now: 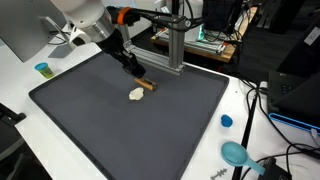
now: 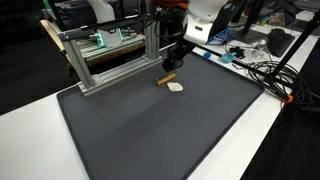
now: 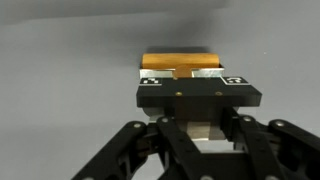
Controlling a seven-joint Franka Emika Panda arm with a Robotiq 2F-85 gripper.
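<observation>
A brown wooden block is held above the dark grey mat near its far edge. It also shows in the other exterior view. A small white lump lies on the mat below it, also visible in the other exterior view. My gripper holds the block in both exterior views. In the wrist view the fingers are drawn in on either side of the block, which is lifted off the mat.
A metal frame stands along the mat's far edge, close behind the gripper. A small blue-topped cup, a blue cap and a blue round object sit on the white table around the mat. Cables lie beside it.
</observation>
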